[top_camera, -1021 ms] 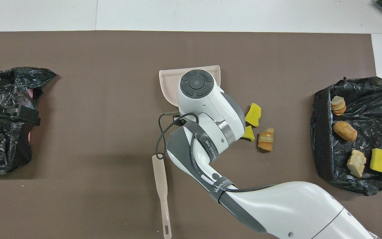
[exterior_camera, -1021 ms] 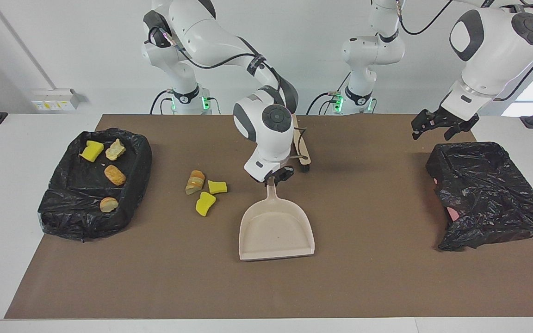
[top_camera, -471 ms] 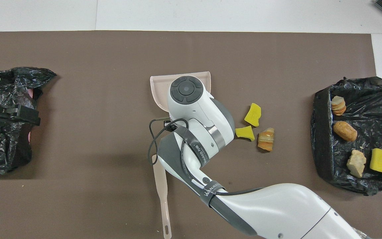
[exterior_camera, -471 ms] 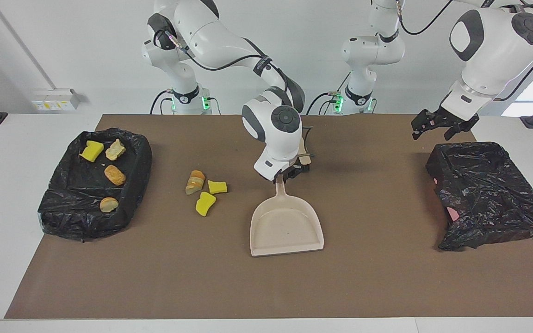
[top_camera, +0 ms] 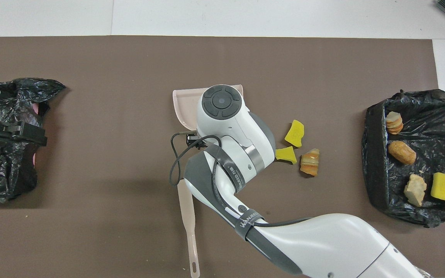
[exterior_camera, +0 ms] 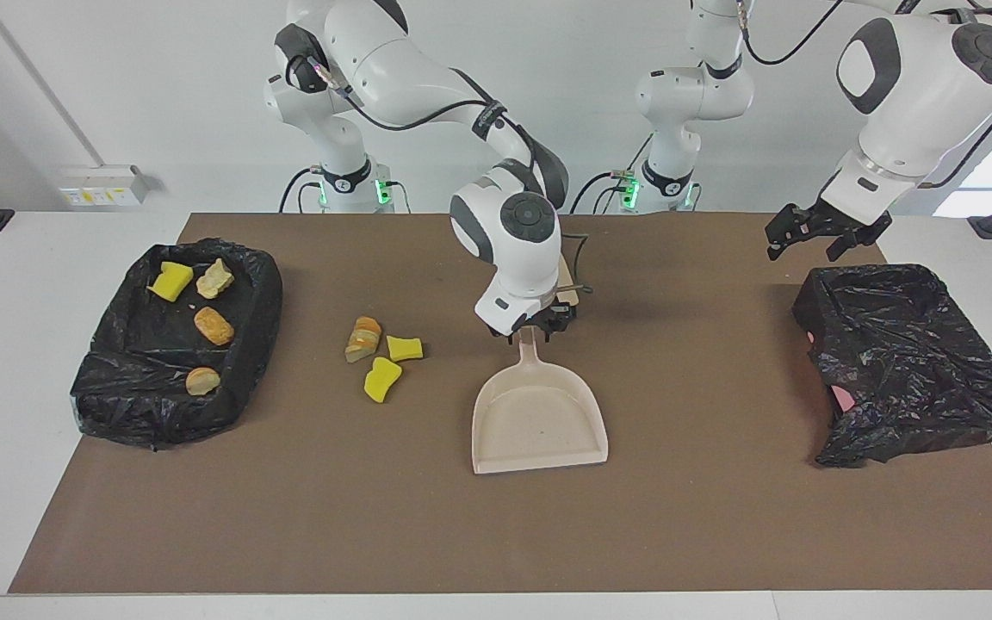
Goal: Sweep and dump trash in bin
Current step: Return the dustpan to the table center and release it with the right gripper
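Shifted toward the left arm's end of the table since a second ago: beige plastic dustpan (exterior_camera: pixel 540 418), now flat on the brown mat (exterior_camera: pixel 496 534) near mid-table, mouth facing away from the robots. Right tool (exterior_camera: pixel 539 330) sits right at the dustpan's handle tip; it was clamped on the handle earlier, its fingers are now parted. Overhead, the right arm covers most of the pan, only its rim (top_camera: pixel 185 104) shows.

Left tool (exterior_camera: pixel 815 237) hangs with fingers spread wide, holding nothing, over the edge of the crumpled black bag-lined bin (exterior_camera: pixel 909 362) at the left arm's end; unchanged, that arm waits.

Trash: two bright yellow sponge pieces (exterior_camera: pixel 384 377) and one tan-orange crusty bread lump (exterior_camera: pixel 362 338) lie loose on the mat beside the dustpan, toward the right arm's end, not touching it. More scraps of the same kind (exterior_camera: pixel 203 301) sit in the black bag-lined tray (exterior_camera: pixel 100 379) at the right arm's end.

Pale beige flat brush-like scraper (top_camera: pixel 189 224) lies on the mat nearer the robots than the dustpan, partly under the right arm.
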You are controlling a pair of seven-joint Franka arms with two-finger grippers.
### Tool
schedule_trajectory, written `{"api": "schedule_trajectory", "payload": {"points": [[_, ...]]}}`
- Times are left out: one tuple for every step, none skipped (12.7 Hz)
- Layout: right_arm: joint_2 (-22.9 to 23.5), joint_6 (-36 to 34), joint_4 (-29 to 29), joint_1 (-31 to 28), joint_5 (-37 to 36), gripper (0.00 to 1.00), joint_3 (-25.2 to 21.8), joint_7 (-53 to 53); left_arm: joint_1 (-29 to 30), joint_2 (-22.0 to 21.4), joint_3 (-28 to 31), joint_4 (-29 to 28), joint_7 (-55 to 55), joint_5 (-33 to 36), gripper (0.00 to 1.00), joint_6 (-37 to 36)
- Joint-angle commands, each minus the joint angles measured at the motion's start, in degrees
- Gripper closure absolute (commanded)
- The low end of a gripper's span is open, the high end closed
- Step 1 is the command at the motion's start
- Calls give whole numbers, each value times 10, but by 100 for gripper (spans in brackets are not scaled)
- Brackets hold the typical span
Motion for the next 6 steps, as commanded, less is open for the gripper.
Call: {"api": "schedule_trajectory", "payload": {"points": [[-47, -10, -20, -15, 17, 0, 1, -1, 2, -14, -3, -17, 3, 12, 0, 10], [-68, -14, -25, -22, 18, 0, 1, -1, 2, -14, -2, -17, 3, 12, 0, 11], [-88, -39, -25, -28, 18, 0, 2, -5, 2, -14, -3, -17, 3, 12, 0, 10], [-104, -62, -26, -22, 18, 0, 1, -24, 2, -14, -3, -17, 3, 12, 0, 11], [-128, -83, -41, -19, 19, 0, 2, -38, 2, -14, -3, -17, 3, 12, 0, 11], [-153, -95, -63, -14, 19, 0, 4, -39, 2, -13, -3, -17, 3, 12, 0, 11]]}}
